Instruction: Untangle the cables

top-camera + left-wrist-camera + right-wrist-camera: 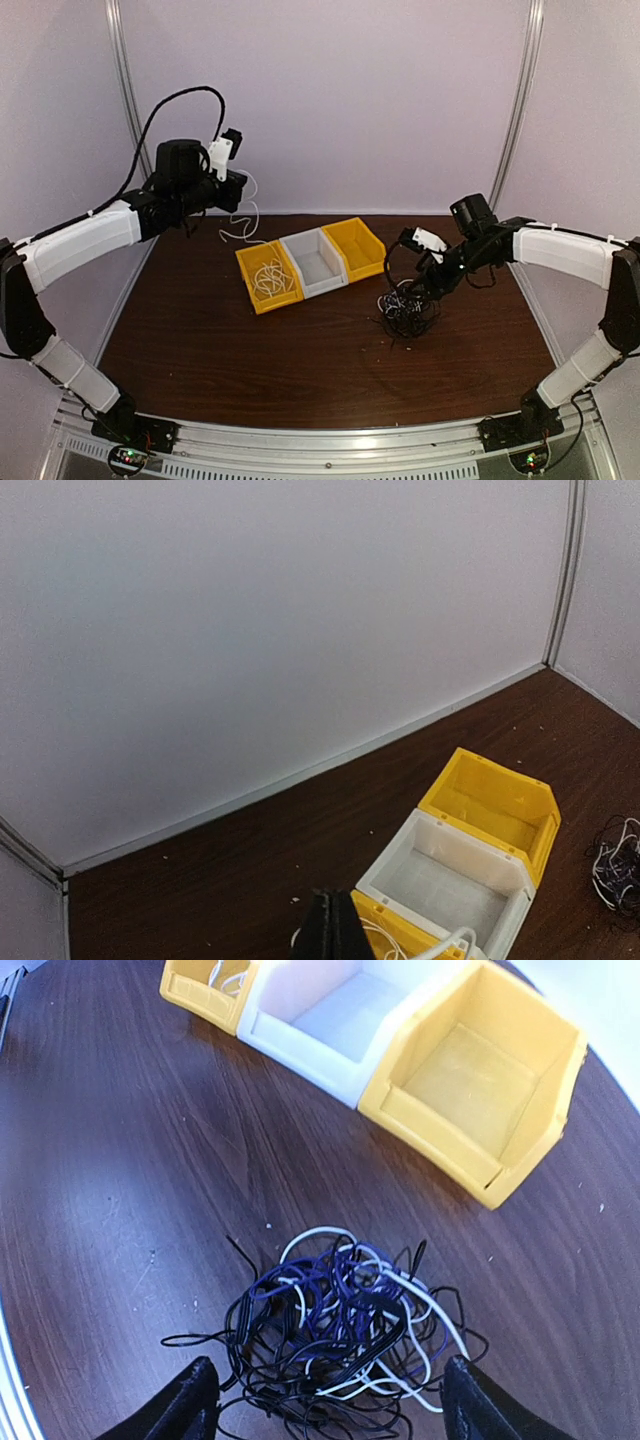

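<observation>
A fist-sized tangle of black, purple and white cables (pixel 345 1335) lies on the brown table (pixel 230 340); it also shows as the tangle (pixel 405 310) right of the bins. My right gripper (pixel 335 1405) hangs just above it, open, one finger on each side of the pile. My left gripper (pixel 238 190) is raised at the back left, shut on a thin white cable (pixel 240 228). That cable hangs down and ends in coils inside the left yellow bin (pixel 268 277). In the left wrist view the shut fingers (pixel 333 932) press together, with white cable (pixel 452 944) beneath them.
Three open bins stand in a row mid-table: the left yellow one, a white bin (pixel 315 262) and a right yellow bin (pixel 362 247). The white and right yellow bins hold nothing. White walls close the back and sides. The arm bases sit on the near rail.
</observation>
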